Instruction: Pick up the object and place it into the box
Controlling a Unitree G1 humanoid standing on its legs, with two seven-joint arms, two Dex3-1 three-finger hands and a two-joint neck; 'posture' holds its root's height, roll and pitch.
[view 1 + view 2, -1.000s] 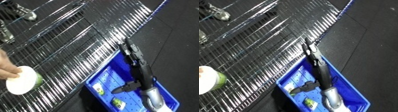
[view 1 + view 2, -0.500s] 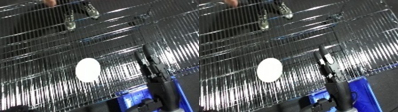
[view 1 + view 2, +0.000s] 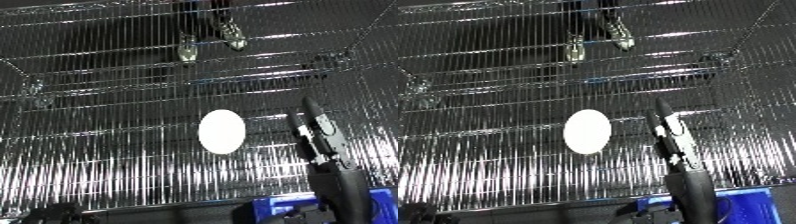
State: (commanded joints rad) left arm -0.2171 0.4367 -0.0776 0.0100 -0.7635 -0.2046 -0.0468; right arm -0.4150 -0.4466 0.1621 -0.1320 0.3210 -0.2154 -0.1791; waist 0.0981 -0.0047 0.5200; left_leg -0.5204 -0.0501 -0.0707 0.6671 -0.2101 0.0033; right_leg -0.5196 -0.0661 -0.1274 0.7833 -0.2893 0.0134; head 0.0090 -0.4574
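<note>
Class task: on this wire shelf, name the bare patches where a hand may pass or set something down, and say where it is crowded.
The wire shelf lies bare left of the white round object, and also beyond it towards the far rail. It is crowded on the right: the right hand stands just beside the object, with the blue bin below at the near edge.

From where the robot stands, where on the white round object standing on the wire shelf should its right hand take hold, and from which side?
Probably across the middle of the white round object, coming from its right, where the right hand is raised with straight fingers. The object stands upright on the wire shelf and its top is round, so it is about equally wide from every side.
</note>
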